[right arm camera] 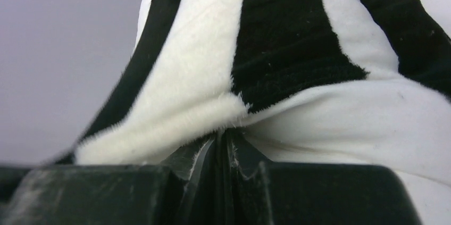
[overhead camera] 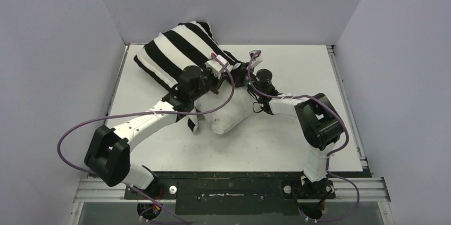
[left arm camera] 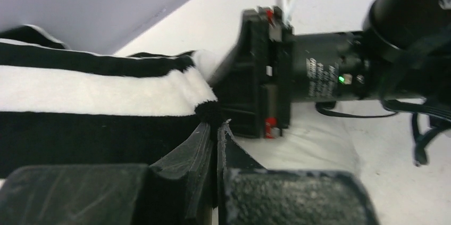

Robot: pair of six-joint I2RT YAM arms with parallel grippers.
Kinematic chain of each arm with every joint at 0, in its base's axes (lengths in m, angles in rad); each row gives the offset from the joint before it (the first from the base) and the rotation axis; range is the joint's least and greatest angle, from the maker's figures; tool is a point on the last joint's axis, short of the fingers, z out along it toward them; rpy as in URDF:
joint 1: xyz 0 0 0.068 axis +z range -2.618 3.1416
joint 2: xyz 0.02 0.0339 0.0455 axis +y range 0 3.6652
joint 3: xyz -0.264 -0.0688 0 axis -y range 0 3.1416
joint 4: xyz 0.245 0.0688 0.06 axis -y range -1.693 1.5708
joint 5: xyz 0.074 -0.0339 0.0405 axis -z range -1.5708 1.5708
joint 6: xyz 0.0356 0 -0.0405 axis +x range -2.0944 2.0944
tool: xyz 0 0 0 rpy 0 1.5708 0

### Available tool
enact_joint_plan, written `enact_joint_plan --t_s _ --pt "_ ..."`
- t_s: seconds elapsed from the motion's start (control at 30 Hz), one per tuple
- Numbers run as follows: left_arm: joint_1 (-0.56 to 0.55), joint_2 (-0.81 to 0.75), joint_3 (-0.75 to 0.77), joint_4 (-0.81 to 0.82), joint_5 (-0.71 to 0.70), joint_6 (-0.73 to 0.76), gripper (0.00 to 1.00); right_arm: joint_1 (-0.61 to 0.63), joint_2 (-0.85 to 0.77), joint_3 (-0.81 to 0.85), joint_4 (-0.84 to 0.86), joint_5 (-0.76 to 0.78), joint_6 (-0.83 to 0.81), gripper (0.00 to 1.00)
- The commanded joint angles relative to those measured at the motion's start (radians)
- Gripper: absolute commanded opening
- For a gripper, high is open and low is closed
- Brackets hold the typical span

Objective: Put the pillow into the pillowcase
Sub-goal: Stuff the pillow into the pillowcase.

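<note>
**Grip state.** I read the left gripper [left arm camera: 215, 129] as closed to a narrow slit. Only a small black tuft of the hem of the pillowcase [overhead camera: 170, 49] is caught at its very tips. The right gripper [right arm camera: 226, 137] is also closed and pinches the furry hem where a white stripe meets a black one.

**Position of the work.** The pillowcase extends ahead of both sets of fingertips. The pillow [overhead camera: 228, 117] lies beneath and behind the grippers, and its plain end sticks out of the case mouth.

**Faults I would expect:**

1. Hem slip, left side. The bite is shallow, so any firm pull may strip the tuft from the tips.
2. Arm contact. The right wrist housing [left arm camera: 266, 76] sits just beside the left fingertips, and a converging move could knock them together.
3. Wrong layer caught. I cannot tell whether the right pinch holds the hem alone or pillow fabric as well. If both are held, the pillow travels with the case.
4. Bundle drag. Nothing restrains the pillow, so the whole bundle may slide on the table [overhead camera: 298, 76] when the hem is pulled.
</note>
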Motion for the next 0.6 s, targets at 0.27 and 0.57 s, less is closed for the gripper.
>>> enact_joint_plan --t_s 0.27,0.57 --pt "-0.311 -0.03 -0.299 0.441 0.018 -0.401 0.0 0.02 0.163 -0.072 0.446 0.277 0.46 0.0" --pt "-0.179 -0.121 -0.128 0.054 -0.27 -0.426 0.39 -0.042 -0.09 -0.155 0.122 0.156 0.224 0.39"
